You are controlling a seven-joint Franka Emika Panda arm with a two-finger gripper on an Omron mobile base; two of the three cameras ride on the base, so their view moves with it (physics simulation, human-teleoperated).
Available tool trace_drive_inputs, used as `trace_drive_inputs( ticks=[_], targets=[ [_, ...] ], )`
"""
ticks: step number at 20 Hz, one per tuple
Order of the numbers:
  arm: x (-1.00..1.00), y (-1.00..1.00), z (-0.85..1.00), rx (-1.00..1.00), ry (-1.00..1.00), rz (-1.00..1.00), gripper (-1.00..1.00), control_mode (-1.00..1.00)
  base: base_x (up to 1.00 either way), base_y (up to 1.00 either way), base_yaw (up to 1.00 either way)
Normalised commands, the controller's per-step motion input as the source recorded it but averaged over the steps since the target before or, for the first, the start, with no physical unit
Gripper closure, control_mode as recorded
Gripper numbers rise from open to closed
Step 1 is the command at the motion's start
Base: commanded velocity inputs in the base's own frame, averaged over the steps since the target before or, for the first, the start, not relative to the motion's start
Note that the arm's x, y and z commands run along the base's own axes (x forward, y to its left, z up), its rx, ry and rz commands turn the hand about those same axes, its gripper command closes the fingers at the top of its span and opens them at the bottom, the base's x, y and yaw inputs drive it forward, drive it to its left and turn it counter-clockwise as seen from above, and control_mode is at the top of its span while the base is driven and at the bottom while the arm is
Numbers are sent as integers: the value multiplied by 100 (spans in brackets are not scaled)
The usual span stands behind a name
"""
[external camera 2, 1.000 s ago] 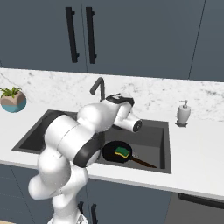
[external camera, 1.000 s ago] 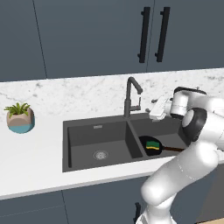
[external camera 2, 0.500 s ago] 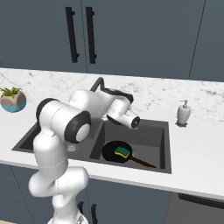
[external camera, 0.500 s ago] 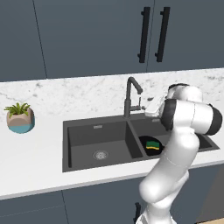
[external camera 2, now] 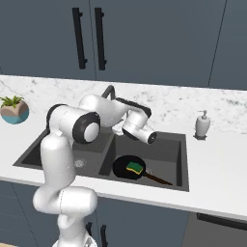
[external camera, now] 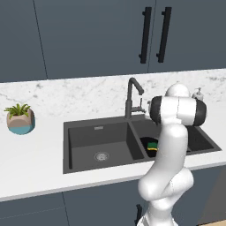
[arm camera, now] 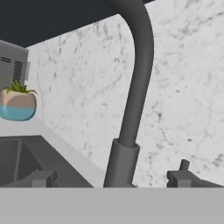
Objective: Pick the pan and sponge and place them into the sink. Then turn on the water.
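The black pan (external camera 2: pixel 124 166) lies flat in the right basin of the dark grey sink (external camera 2: pixel 174 153), its brown handle pointing right. The green and yellow sponge (external camera 2: pixel 135 167) rests inside the pan. From the left base view the arm hides the pan's handle and right edge, and the sponge (external camera: pixel 152 144) peeks out beside it. My gripper (arm camera: pixel 113 179) is open, close to the dark faucet (arm camera: pixel 133 100). Its fingertips (arm camera: pixel 43 178) stand wide apart, one on either side of the faucet's base as I look along the hand. The faucet (external camera: pixel 131 99) stands behind the divider between the basins.
A potted plant (external camera: pixel 20 119) stands on the marble counter left of the sink. A white soap dispenser (external camera 2: pixel 202 125) stands on the counter at the right. Dark cabinets (external camera: pixel 88 39) hang above the backsplash. My arm arches over the sink's middle.
The hand has stayed near the faucet, and the elbow has risen and swung left. Pan and sponge have stayed in place.
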Motion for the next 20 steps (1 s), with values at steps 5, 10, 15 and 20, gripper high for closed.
trace_drive_inputs(
  ticks=[5,10,15,20],
  targets=[
    [29,0,0,0,0,-1,-100,-100,0,0,0],
    [28,1,0,0,0,-2,-100,-100,0,0,0],
    [26,2,0,0,0,-2,-100,-100,0,0,0],
    [26,8,0,0,0,-3,-100,-100,0,0,0]
  ],
)
